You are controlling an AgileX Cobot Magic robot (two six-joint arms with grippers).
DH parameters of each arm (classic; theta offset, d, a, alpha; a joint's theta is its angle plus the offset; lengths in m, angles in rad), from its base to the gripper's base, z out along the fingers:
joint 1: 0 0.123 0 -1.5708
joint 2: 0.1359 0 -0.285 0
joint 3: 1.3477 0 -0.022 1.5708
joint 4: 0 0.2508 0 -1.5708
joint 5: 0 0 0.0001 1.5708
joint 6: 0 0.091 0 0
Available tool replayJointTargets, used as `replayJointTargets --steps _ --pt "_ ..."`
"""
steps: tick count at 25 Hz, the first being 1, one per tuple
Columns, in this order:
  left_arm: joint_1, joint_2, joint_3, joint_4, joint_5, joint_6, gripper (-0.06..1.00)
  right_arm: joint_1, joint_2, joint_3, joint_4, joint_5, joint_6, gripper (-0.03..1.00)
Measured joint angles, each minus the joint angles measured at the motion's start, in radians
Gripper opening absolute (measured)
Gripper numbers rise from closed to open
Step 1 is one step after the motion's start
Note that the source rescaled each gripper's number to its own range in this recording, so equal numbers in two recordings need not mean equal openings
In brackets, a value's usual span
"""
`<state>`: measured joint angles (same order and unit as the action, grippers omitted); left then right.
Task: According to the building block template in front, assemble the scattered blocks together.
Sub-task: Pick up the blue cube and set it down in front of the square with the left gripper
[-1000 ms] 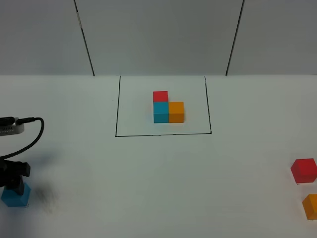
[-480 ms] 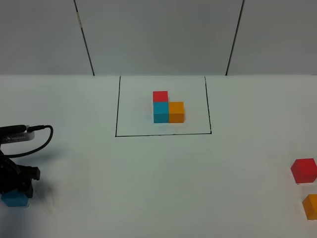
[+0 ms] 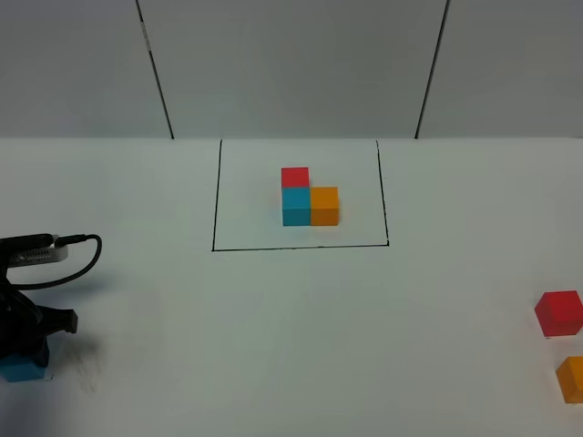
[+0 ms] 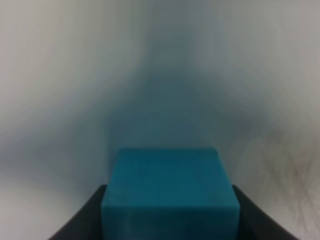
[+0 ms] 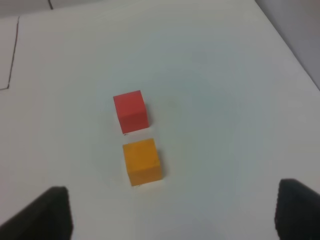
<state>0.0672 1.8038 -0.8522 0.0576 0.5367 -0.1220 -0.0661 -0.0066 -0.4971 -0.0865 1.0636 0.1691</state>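
Note:
The building block template [image 3: 308, 200], a red, cyan-blue and orange L of cubes, sits inside a black drawn rectangle [image 3: 301, 247] at the table's far middle. At the near left edge my left gripper [image 3: 23, 350] is down over the cyan-blue block [image 3: 20, 370]. The left wrist view shows that block [image 4: 169, 192] filling the gap between the dark fingers [image 4: 87, 220], gripper shut on it. The red block [image 3: 558, 312] and orange block [image 3: 572, 378] lie at the near right. In the right wrist view they [image 5: 130, 111] [image 5: 142, 161] lie beyond my open right gripper [image 5: 172, 210].
A black cable [image 3: 77, 259] loops off the left arm above the table. Two dark seams [image 3: 157, 73] run down the grey back wall. The high view's right edge [image 5: 290, 50] passes close to the red and orange blocks.
My left gripper has come down over the cyan-blue block and shut on it, hiding most of it in the high view. The right side is unchanged.

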Motion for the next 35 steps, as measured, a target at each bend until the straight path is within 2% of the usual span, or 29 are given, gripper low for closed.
replayJointTargets --steps 2,5,9,12,15,17,20,23,26,30,35 --pt "0.000 0.000 -0.010 0.025 0.010 0.008 0.01 0.000 0.000 0.000 0.000 0.000 0.000 0.77" --pt "-0.015 -0.008 -0.072 0.052 0.107 0.069 0.01 0.000 0.000 0.000 0.000 0.000 0.000 0.77" --pt "-0.102 -0.041 -0.218 0.052 0.311 0.336 0.01 0.000 0.000 0.000 0.000 0.000 0.000 0.77" --pt "-0.207 -0.048 -0.353 0.047 0.474 0.571 0.01 0.000 0.000 0.000 0.000 0.000 0.000 0.77" --pt "-0.333 -0.048 -0.448 0.025 0.554 0.791 0.01 0.000 0.000 0.000 0.000 0.000 0.000 0.77" --pt "-0.420 -0.048 -0.492 0.000 0.543 0.900 0.01 0.000 0.000 0.000 0.000 0.000 0.000 0.77" --pt "-0.557 -0.048 -0.524 -0.039 0.438 1.014 0.01 0.000 0.000 0.000 0.000 0.000 0.000 0.77" --pt "-0.665 -0.035 -0.530 -0.052 0.310 1.062 0.01 0.000 0.000 0.000 0.000 0.000 0.000 0.77" --pt "-0.718 0.004 -0.530 -0.066 0.254 1.073 0.01 0.000 0.000 0.000 0.000 0.000 0.000 0.77" --pt "-0.747 0.101 -0.530 -0.072 0.272 1.093 0.01 0.000 0.000 0.000 0.000 0.000 0.000 0.77" --pt "-0.754 0.199 -0.530 -0.073 0.296 1.065 0.01 0.000 0.000 0.000 0.000 0.000 0.000 0.77"
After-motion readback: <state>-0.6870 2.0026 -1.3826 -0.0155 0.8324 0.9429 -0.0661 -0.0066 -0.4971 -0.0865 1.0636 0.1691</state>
